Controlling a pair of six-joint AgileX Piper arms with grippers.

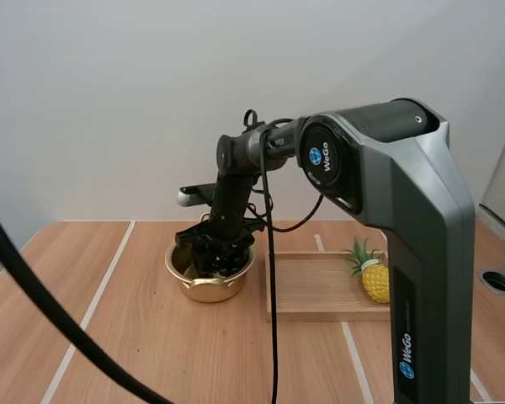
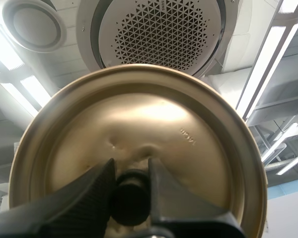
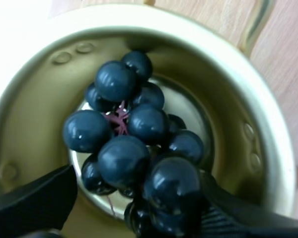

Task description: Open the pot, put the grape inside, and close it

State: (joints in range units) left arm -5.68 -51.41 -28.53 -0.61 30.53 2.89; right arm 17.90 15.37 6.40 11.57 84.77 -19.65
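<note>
1. Wooden table (image 1: 151,337), crossed by pale stripes, carries everything we see from the high view.
2. Our left gripper (image 2: 130,171) is clamped on the black knob (image 2: 130,198) of the golden lid (image 2: 154,119). Its two fingers (image 2: 89,193) pinch the knob from 9 and 3 o'clock. The lid is held in the air, well away from the table, with its round face turned to the wrist camera.
3. We see the golden pot (image 1: 209,284) standing uncovered on the table, left of centre. It sits at 9 o'clock from the wooden tray (image 1: 320,290), just beside it with a narrow strip of table between them.
4. We find the bunch of dark grapes (image 3: 134,144) inside the pot, ringed all round by the pot's wall.
5. Our right gripper (image 1: 220,257) reaches down into the pot's mouth from 12 o'clock. In the right wrist view its fingers are spread wide, one at 9 o'clock and one at 3 o'clock of the bunch. The 3 o'clock finger lies against the nearest grapes and the 9 o'clock finger stands just clear of them. As far as we can see, the gripper pinches nothing.
6. We see the tray lying flat, with a toy pineapple (image 1: 374,276) on its 3 o'clock end, leaves pointing toward 11 o'clock.
</note>
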